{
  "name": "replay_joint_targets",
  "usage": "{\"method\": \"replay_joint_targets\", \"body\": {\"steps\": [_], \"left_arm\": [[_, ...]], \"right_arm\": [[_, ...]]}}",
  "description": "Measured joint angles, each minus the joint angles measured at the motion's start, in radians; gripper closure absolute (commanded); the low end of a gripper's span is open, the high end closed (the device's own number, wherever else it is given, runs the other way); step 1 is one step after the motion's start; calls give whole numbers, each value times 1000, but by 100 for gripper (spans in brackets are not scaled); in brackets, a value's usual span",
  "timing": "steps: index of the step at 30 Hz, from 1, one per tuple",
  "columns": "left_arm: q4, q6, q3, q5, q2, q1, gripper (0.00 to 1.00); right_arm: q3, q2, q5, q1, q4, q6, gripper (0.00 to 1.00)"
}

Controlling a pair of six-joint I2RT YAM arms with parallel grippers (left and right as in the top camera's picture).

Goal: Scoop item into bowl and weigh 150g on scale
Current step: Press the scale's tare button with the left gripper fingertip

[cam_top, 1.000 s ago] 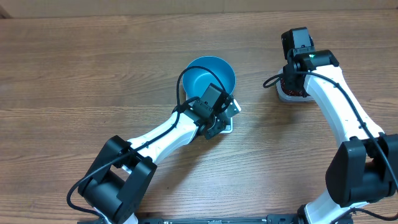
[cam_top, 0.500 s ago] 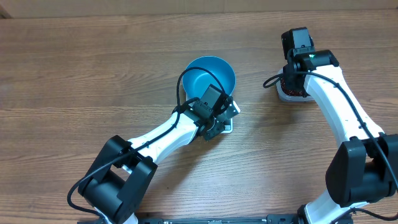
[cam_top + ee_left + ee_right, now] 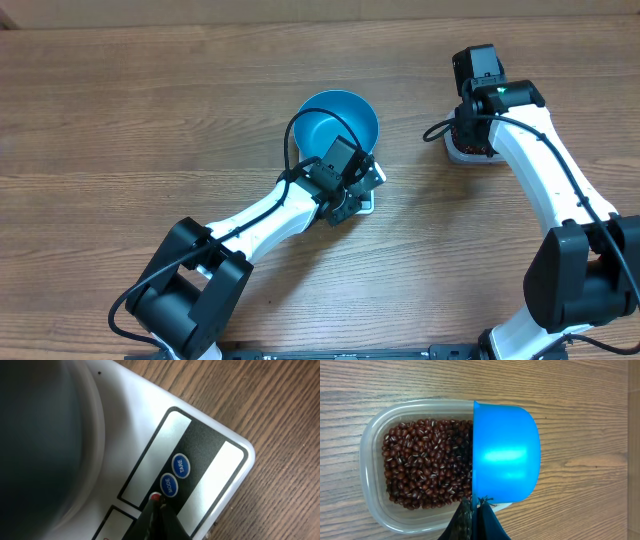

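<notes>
Overhead: left gripper is settling after a slight nudge along the scale front, where the empty blue bowl is sitting. Left wrist: its shut tips are pressing the red button, likely powering up before weighing. Right wrist: right gripper, clamped on the scoop, is hovering unmoved over beans in the tub.

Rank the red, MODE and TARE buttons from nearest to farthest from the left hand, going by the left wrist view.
1. Red button, right at the left hand's tip.
2. MODE button, just beyond it.
3. TARE button, farthest up.
</notes>
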Motion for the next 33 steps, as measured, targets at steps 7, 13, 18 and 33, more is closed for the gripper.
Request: {"method": "replay_joint_targets", "body": {"steps": [7, 13, 18, 33], "left_arm": [[22, 0, -2, 0, 21, 0, 96], [23, 0, -2, 0, 23, 0, 96], [23, 0, -2, 0, 23, 0, 96], [43, 0, -2, -8, 31, 0, 96]], "right_arm": [[0, 0, -12, 0, 0, 0, 96], [0, 0, -16, 0, -10, 0, 96], [0, 0, -16, 0, -10, 0, 96], [0, 0, -16, 0, -11, 0, 96]]}}
